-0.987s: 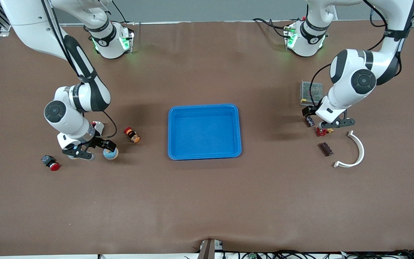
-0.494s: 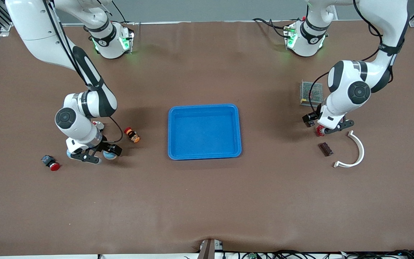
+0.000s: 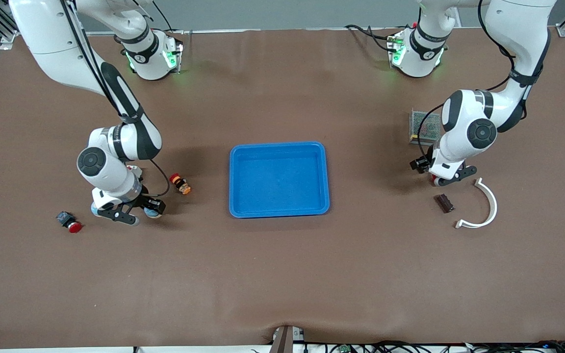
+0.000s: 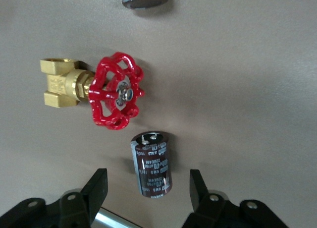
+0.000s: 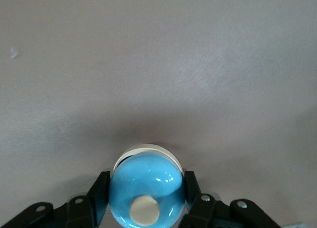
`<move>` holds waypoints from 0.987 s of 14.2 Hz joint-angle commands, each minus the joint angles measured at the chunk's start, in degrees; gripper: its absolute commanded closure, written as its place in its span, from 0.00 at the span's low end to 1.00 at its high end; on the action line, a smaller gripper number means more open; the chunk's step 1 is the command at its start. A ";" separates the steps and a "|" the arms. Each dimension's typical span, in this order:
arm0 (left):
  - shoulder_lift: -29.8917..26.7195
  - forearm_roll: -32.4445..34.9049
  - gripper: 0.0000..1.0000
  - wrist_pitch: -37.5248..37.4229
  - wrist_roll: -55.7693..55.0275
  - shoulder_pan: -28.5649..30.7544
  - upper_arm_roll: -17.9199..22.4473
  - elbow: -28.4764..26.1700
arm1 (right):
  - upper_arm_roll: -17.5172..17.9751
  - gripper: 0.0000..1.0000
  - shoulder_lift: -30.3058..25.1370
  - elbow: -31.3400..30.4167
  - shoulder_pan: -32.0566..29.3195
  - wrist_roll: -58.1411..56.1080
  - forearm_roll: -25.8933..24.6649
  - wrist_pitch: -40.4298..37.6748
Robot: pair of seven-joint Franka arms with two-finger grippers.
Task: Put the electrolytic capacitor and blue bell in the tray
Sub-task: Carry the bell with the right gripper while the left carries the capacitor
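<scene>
I note the right gripper clamped on the blue bell and the left gripper straddling the electrolytic capacitor, fingers apart, so both loads can go to the mid-table tray.

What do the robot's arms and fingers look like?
Both arms are glossy white with black joint bands and round black caps. Black cables loop along them, and green lights glow at their bases. The left gripper and right gripper have black fingers.
</scene>
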 commanded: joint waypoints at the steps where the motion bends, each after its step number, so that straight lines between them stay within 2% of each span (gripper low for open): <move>1: 1.06 -0.96 0.39 0.56 -0.38 0.18 -0.04 0.85 | 0.16 1.00 -2.71 4.26 2.99 8.59 0.45 -10.57; 3: 1.32 -0.96 0.50 0.56 -0.46 0.18 -0.04 0.85 | 0.16 1.00 -3.33 9.01 7.47 19.03 0.45 -18.15; 4: 1.32 -0.87 0.58 0.56 -0.47 0.09 -0.13 0.85 | 0.16 1.00 -3.24 10.69 9.93 24.05 0.45 -19.49; 9: 2.47 -0.87 1.00 -0.06 -0.38 0.09 -0.04 3.04 | 0.16 1.00 -3.24 11.32 20.21 45.15 0.54 -17.57; 12: 1.42 -0.87 1.00 -2.24 -0.38 0.09 -0.22 4.80 | 0.16 1.00 -3.16 11.32 26.02 56.15 0.54 -17.39; 14: 0.27 -0.87 1.00 -7.50 -0.55 -0.35 -0.48 7.78 | 0.16 1.00 -3.07 11.06 29.54 61.08 0.54 -17.30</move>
